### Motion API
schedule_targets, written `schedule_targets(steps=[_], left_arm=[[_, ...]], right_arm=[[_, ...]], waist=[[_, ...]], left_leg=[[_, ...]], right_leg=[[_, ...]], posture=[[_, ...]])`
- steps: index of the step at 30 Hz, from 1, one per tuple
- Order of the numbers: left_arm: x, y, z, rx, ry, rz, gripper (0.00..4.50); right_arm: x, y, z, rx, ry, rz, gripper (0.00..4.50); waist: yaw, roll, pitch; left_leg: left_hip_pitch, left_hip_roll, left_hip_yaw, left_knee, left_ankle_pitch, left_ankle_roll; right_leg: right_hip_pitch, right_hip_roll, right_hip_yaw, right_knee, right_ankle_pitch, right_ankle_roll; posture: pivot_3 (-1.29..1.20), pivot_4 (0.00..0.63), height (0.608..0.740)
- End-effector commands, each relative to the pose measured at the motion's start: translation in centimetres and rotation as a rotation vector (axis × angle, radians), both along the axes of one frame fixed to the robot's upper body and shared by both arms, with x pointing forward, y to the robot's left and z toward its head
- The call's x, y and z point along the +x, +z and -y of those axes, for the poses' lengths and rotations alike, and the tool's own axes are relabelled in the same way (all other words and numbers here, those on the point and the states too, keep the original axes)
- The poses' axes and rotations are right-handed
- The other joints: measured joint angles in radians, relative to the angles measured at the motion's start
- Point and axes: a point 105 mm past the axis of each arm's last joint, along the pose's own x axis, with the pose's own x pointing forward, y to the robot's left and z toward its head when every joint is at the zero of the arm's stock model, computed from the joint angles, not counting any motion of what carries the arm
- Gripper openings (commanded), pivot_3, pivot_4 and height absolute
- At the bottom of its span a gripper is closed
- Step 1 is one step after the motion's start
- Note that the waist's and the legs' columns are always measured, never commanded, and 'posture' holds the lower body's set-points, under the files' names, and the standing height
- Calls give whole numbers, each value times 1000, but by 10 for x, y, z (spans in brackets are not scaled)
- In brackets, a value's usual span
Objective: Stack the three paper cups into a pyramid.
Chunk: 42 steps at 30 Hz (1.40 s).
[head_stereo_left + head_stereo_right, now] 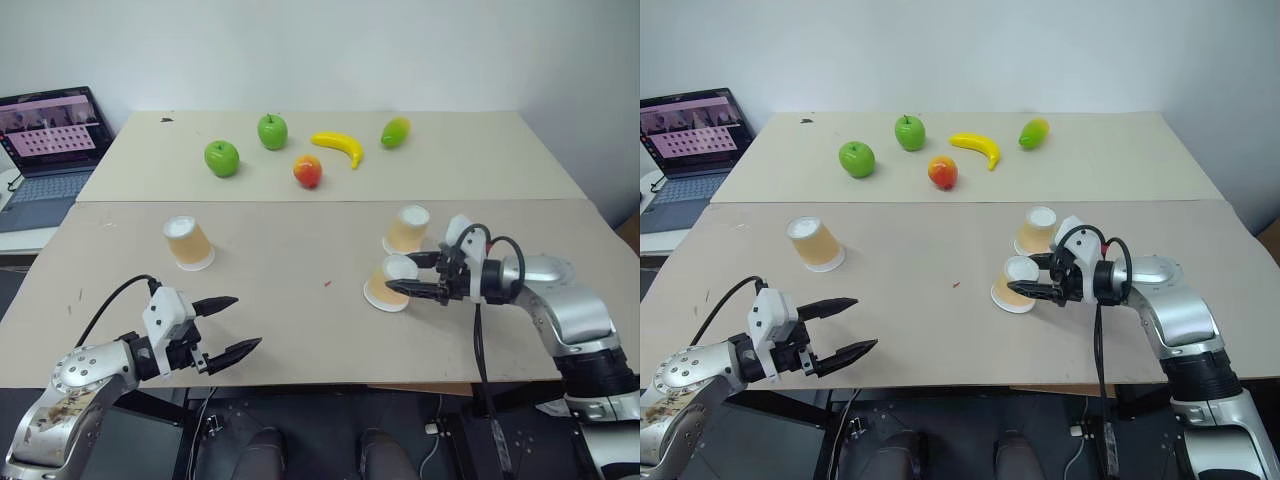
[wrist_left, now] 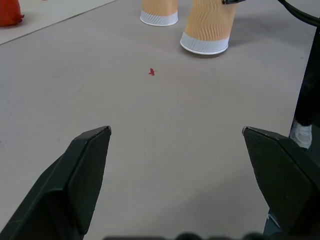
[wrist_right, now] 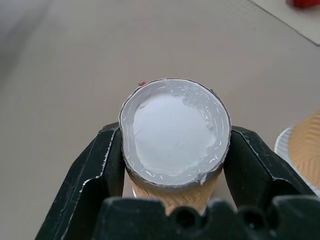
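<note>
Three paper cups stand upside down on the tan table [image 1: 300, 320]. One paper cup [image 1: 188, 242] is alone at the left. A second [image 1: 407, 229] is at the right, and the third [image 1: 390, 284] stands just in front of it, slightly tilted. My right gripper [image 1: 400, 273] is shut on this third cup near its white base, which fills the space between the fingers [image 3: 105, 160] in the right wrist view. My left gripper [image 1: 245, 322] hovers open over the table's front left, holding nothing.
On the far table lie two green apples [image 1: 222, 158] [image 1: 272, 131], a red-orange fruit [image 1: 307, 171], a banana [image 1: 338, 146] and a green-yellow fruit [image 1: 395, 131]. A laptop [image 1: 45, 150] sits at the far left. A small red mark [image 1: 327, 284] is on the table's middle.
</note>
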Motion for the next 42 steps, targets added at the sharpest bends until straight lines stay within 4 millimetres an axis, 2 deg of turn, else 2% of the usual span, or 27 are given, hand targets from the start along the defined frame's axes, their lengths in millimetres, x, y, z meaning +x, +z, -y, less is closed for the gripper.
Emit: schedule_targets(steps=[1,2,5,10,17,23,29,33,42], left_arm=[[-4,6,6,6,-31,29,4500],[-3,5,6,6,-31,27,4500],[-2,2,7,3,-38,21,4500],[2,1,10,-2,-47,24,4500],[-1,0,9,-6,-20,28,4500],[-6,-2,9,-12,5,27,4500],[-8,0,9,-15,21,34,4500],[-8,-1,9,-16,30,33,4500],[-8,0,10,-20,34,37,4500]], right_arm=[[2,36,-17,49,70,87,2612],[3,40,-21,56,81,90,2612],[21,59,-48,65,134,104,2612],[52,66,-95,53,181,28,2612],[59,47,-154,-28,295,-36,2612],[47,40,-198,-57,411,-50,2612],[43,36,-215,-82,458,-33,2612],[47,35,-220,-76,436,-20,2612],[74,32,-201,-113,268,55,2612]], waist=[[-2,0,0],[-5,0,0],[-17,0,0],[-28,0,0],[-25,0,0],[-29,1,0],[-31,1,0],[-36,1,0],[-48,1,0]], left_leg=[[0,0,0,0,0,0],[0,0,0,0,0,0],[1,0,0,0,0,0],[2,1,-1,-1,0,0],[-3,-1,0,-1,0,0],[-4,0,0,-1,1,-2],[-4,0,1,-2,1,-2],[-4,0,1,-2,1,-2],[-4,0,1,-3,1,-2]], right_leg=[[0,0,0,0,0,0],[0,0,0,0,0,0],[0,0,0,1,0,0],[-1,1,0,3,0,-1],[-8,-1,0,8,0,-1],[-14,0,0,14,0,-1],[-15,-1,0,14,0,-1],[-15,0,0,14,0,-1],[-15,0,0,14,0,-1]], posture=[[0,150,732],[0,150,732],[0,150,732],[0,150,732],[0,150,732],[0,150,732],[0,150,732],[0,150,732],[0,150,732]])
